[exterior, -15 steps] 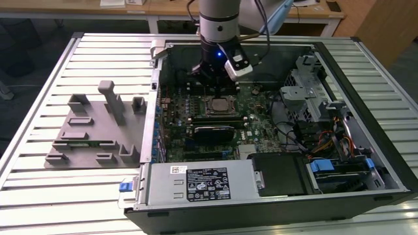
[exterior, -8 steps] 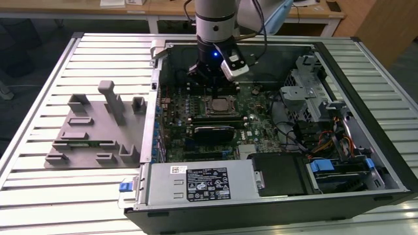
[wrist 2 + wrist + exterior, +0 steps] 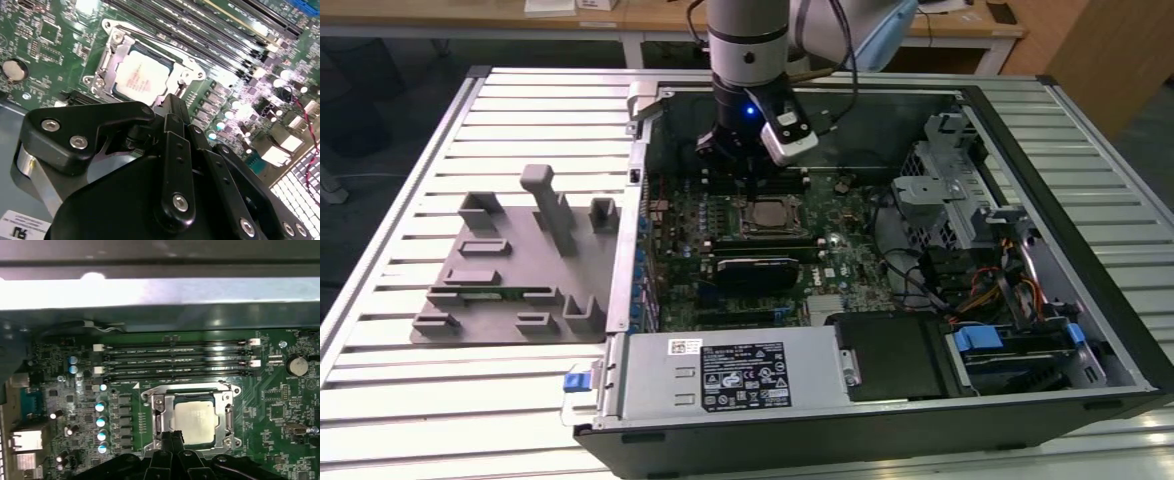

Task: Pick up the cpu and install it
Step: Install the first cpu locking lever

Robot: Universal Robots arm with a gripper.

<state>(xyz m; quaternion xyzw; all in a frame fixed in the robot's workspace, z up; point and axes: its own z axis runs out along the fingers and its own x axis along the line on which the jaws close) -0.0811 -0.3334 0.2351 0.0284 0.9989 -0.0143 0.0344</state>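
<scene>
A slatted metal table (image 3: 400, 400) carries an open computer case (image 3: 881, 445) lying on its side. Wooden desks (image 3: 654, 15) stand behind it, and the floor around it is dark. On the exterior view's left of the case, resting on the table, is a grey tray (image 3: 520, 270) with upright posts and shallow slots. What lies in those slots is too small to tell.

The arm (image 3: 747, 40) reaches down from the far side into the case, over the green board (image 3: 854, 260).

The cpu (image 3: 196, 421), a silvery square, lies flat in its socket (image 3: 159, 405) on the board, with the socket's metal frame around it. In both wrist views the gripper (image 3: 172, 436) sits just beside the cpu, at the edge of the socket frame. Its two black fingers (image 3: 166, 439) are pressed together and hold nothing. Whether the tips touch the frame cannot be told.

Inside the case, four long memory slots (image 3: 175, 360) run beside the socket, on the side away from the gripper. A coin battery (image 3: 299, 366) sits near their end. A black block (image 3: 754, 268) lies on the board near the socket. At the near end of the case is a silver box (image 3: 720, 375) with a label. Beside it, toward the exterior view's right, are a black drive (image 3: 894, 355), loose cables (image 3: 987, 290) and blue tabs (image 3: 977, 338).
</scene>
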